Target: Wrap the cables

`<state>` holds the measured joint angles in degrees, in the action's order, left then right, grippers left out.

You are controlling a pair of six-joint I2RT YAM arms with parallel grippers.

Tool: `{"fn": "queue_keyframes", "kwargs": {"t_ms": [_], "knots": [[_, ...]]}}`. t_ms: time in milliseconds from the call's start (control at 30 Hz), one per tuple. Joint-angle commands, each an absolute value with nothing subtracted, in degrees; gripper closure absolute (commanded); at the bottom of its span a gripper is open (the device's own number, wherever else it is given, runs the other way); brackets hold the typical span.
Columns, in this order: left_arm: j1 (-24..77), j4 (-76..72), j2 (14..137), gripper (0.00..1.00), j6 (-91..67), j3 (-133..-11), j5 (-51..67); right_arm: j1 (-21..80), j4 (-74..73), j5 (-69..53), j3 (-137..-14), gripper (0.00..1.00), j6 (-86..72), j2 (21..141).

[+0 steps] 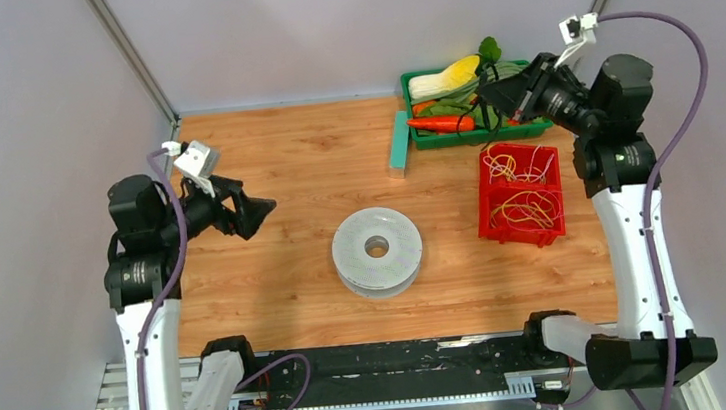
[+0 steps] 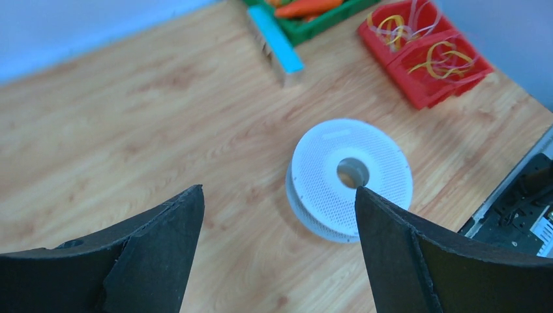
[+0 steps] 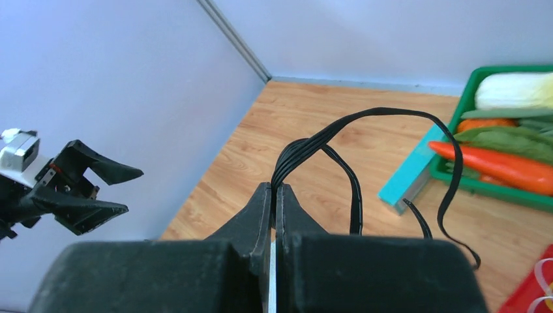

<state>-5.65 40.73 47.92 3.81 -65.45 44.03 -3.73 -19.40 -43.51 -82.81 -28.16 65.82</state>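
Between the tight-pressed tips of the right pincer, the black cable is clamped as a bundle of several strands. It rises from the tips, arches away in a loop and drops back below, all of it in the air. Under this pincer sits a green bin with a carrot and greens, a teal block just beside it. Nearer that arm's base stands a red bin of yellow and white bands. Well apart, the left pincer is spread wide and holds nothing. Ahead of and below it, a white spool lies flat on the wooden surface.
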Motion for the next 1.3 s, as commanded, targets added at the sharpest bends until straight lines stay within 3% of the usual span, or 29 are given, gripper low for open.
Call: {"fn": "queue_keyframes", "kwargs": {"t_ms": [0, 133, 400, 533, 667, 900, 1267], "knots": [[-3.70, 31.81, 45.44, 0.08, 7.97, -66.35, 54.84, 3.15, -22.22, -36.05, -79.29, 1.00, -37.86, 66.09], [4.02, 40.84, 47.37, 0.11, 23.77, -71.44, 52.66, 8.60, -26.52, -29.21, -75.94, 1.00, -46.65, 67.76], [36.17, 48.69, 49.13, 0.20, 62.36, -72.51, 24.72, 17.31, -37.09, -18.02, -77.44, 1.00, -58.70, 73.82], [47.70, 45.64, 50.10, 0.31, 78.54, -67.69, 18.12, 19.07, -37.79, -17.92, -75.24, 1.00, -63.01, 74.97], [56.23, 34.57, 53.60, 0.38, 83.67, -62.85, 14.16, 21.18, -38.23, -18.11, -74.00, 1.00, -65.21, 76.11], [63.45, 17.68, 63.10, 0.49, 87.00, -60.82, 10.02, 26.36, -38.06, -17.58, -74.45, 1.00, -64.78, 77.43], [64.07, 19.68, 70.05, 0.52, 94.04, -60.99, 7.12, 29.44, -39.03, -16.61, -72.43, 1.00, -64.51, 76.99]]}}
